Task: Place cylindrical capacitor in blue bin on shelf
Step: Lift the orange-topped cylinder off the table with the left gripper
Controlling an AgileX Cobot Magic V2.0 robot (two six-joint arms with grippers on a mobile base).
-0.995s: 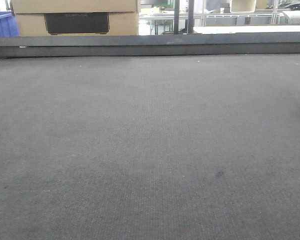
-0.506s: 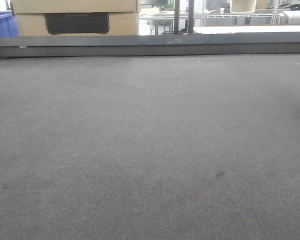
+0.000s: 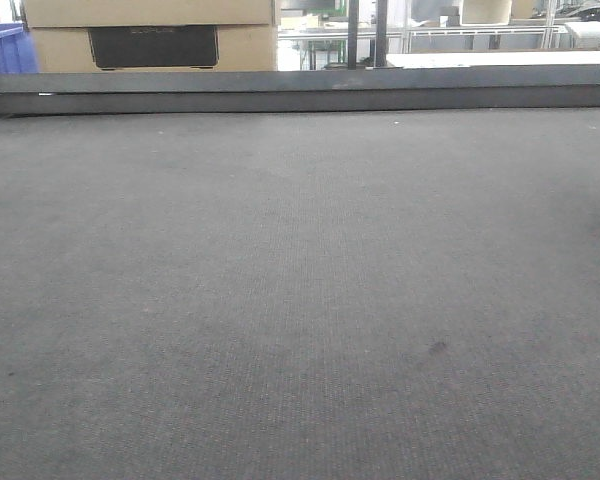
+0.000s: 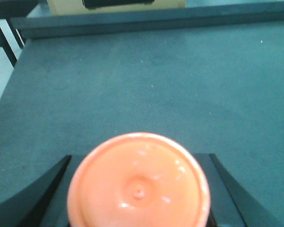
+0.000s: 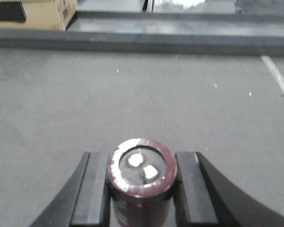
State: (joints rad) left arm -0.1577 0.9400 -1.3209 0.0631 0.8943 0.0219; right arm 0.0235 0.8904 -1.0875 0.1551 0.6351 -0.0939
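Observation:
My right gripper (image 5: pixel 142 176) is shut on the cylindrical capacitor (image 5: pixel 141 170), a dark maroon can with two white terminals on its top, held upright between the black fingers (image 5: pixel 93 189) above the grey table top. My left gripper (image 4: pixel 138 189) is shut on a round orange object (image 4: pixel 138 182) with a glossy dimpled top, above the same surface. A blue bin (image 3: pixel 2 48) shows at the far left behind the table in the front view. The steel shelf is not clearly in view. Neither gripper shows in the front view.
The dark felt-like table top (image 3: pixel 300 280) fills the front view, with a raised dark rail (image 3: pixel 300 92) along its far edge. A cardboard box (image 3: pixel 150 35) stands behind the rail at the left. The table's left edge (image 4: pixel 9 90) shows in the left wrist view.

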